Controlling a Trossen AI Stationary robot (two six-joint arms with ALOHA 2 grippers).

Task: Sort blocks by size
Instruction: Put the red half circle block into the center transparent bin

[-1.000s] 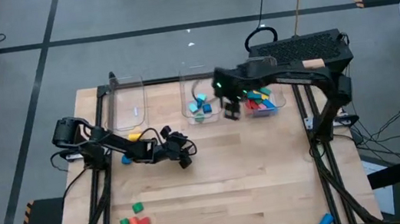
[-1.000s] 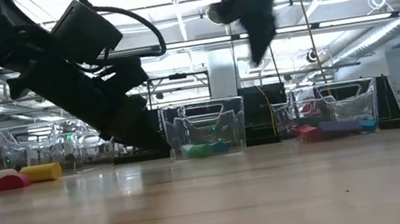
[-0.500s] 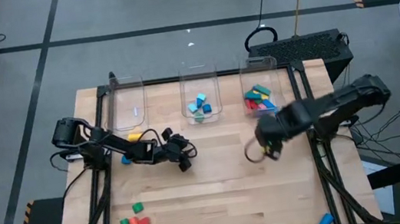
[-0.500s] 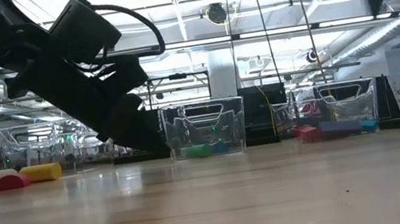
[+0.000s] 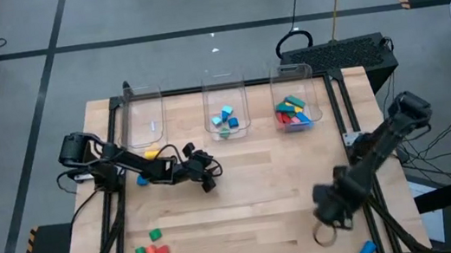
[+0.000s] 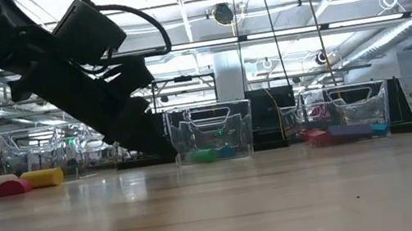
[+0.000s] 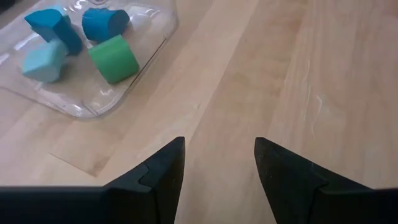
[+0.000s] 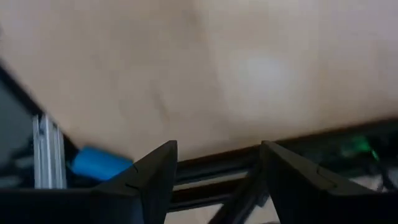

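Now the right gripper (image 5: 341,197) hangs with released fingers, holding nothing, over the table (image 5: 253,201) front edge near a blue block (image 5: 366,250). The left gripper (image 5: 211,175), also released and empty, rests mid-table. Sorted blocks (image 5: 225,120) lie in the clear bins (image 5: 295,100); more blocks (image 5: 150,252) lie at the front left.

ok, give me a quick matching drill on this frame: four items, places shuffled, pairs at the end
Items:
1. right tool
2. left tool
3. yellow cylinder
4. blue block on the table

Places:
A. beside the left arm, just in front of the left bin
B. near the table's front right edge
C. mid-table, in front of the middle bin
D. inside the table's front right corner, by the frame

Pairs: 1-B, 2-C, 3-A, 4-D
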